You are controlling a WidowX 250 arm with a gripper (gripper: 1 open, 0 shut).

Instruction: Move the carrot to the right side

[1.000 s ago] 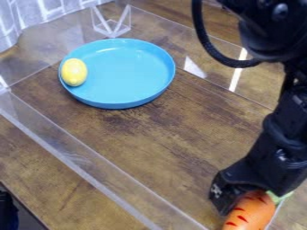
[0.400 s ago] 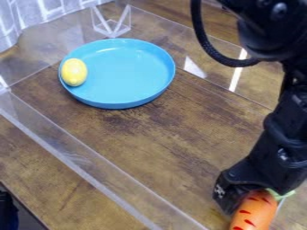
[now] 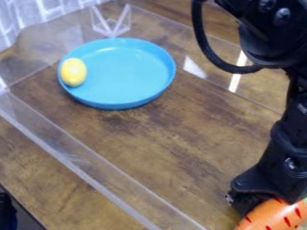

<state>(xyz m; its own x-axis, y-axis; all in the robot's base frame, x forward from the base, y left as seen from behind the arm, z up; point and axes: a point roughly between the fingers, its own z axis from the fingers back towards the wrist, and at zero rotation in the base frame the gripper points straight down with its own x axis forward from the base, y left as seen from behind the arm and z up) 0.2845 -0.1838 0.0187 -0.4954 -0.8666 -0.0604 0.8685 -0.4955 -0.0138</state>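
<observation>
Carrot (image 3: pixel 274 216): bottom right corner of surface (image 3: pixel 156 144), partly cut off | gripper (image 3: pixel 261 199): directly above carrot, jaw state unclear

Black arm (image 3: pixel 270 108) upright; pincer (image 3: pixel 267 199) downward

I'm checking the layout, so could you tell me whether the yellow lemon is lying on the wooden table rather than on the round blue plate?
No, the yellow lemon rests on the round blue plate, near its left rim.

A robot lab setup: a wood-grain counter (image 3: pixel 156 135) walled by clear acrylic panels (image 3: pixel 72 157) (toy lemon (image 3: pixel 74 71) on a blue plate (image 3: pixel 132 81)).
</observation>
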